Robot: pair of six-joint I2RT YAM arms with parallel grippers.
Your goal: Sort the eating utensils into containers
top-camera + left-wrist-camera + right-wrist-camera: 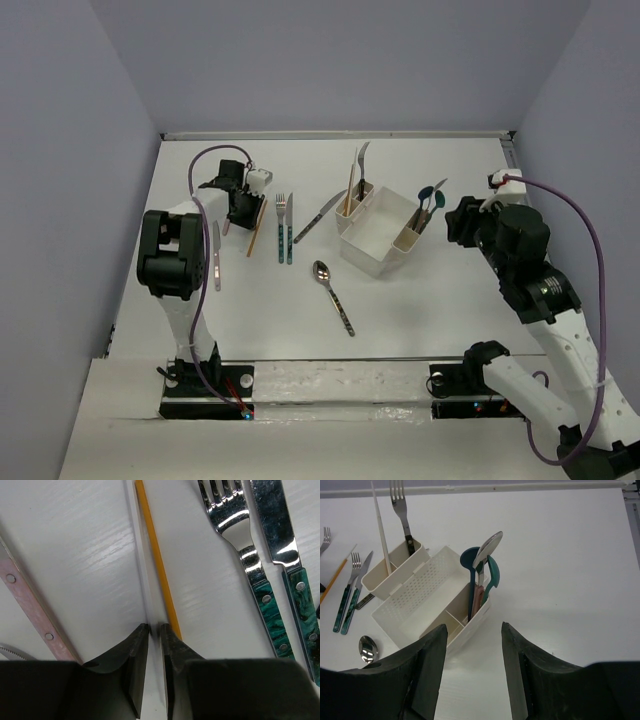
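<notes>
A thin white chopstick lies flat on the white worktop, left of centre. The left gripper is clenched around its near end, fingers almost together with the stick between them. An orange chopstick lies alongside, touching or nearly touching it, its end just beside one finger. To the right lie a teal-handled fork and a teal-handled knife, side by side. A pink-handled knife lies to the left. Further right, a dark-handled knife and a loose spoon rest on the worktop.

The white caddy sits right of centre, turned at an angle. One end slot holds a second white chopstick and a fork, both upright. The other end slot holds a teal spoon and other spoons. The right gripper hovers near that end, released, with nothing between its fingers.
</notes>
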